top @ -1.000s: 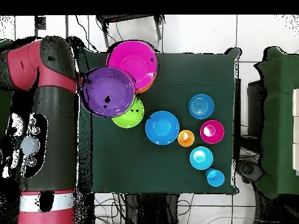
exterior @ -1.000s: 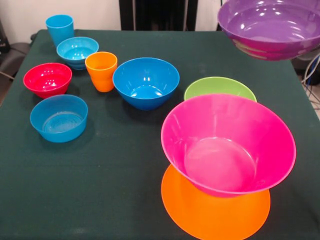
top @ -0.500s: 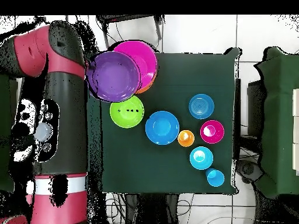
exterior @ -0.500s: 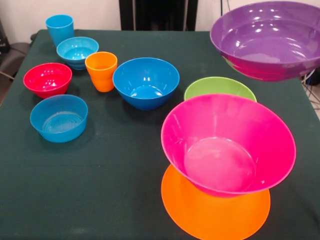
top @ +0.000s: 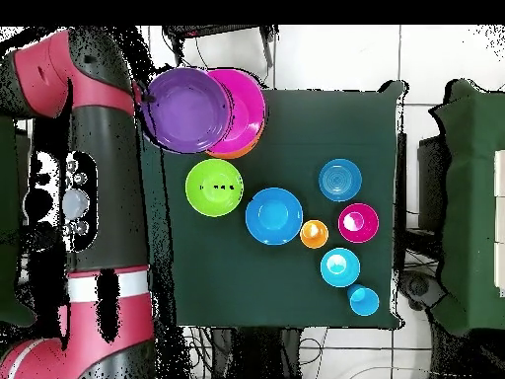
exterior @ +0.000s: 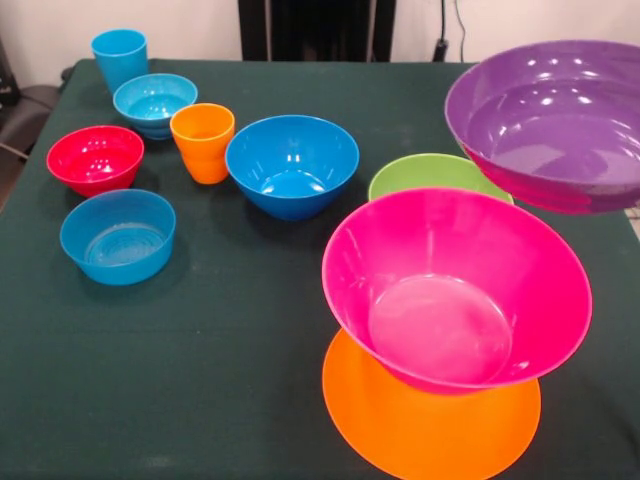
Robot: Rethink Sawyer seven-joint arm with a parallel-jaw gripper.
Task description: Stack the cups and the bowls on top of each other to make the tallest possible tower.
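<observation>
The purple bowl [exterior: 560,120] hangs in the air at the right, above and beside the pink bowl [exterior: 455,290]. The pink bowl sits on the flat orange bowl [exterior: 430,425]. The green bowl [exterior: 440,172] stands just behind them. In the overhead view the purple bowl [top: 182,109] overlaps the pink bowl's [top: 247,104] edge, and my gripper [top: 147,97] holds its rim beside the arm. The orange cup [exterior: 203,142] and the light blue cup [exterior: 120,57] stand at the left.
A large blue bowl [exterior: 292,165] stands mid-table. A red bowl [exterior: 95,158] and two small light blue bowls [exterior: 154,103] [exterior: 118,235] stand at the left. The red and black arm [top: 99,178] lies along the table's side in the overhead view.
The purple bowl has come lower and moved toward the pink bowl. In the overhead view it has left the green bowl, which now shows whole. The arm swung with it.
</observation>
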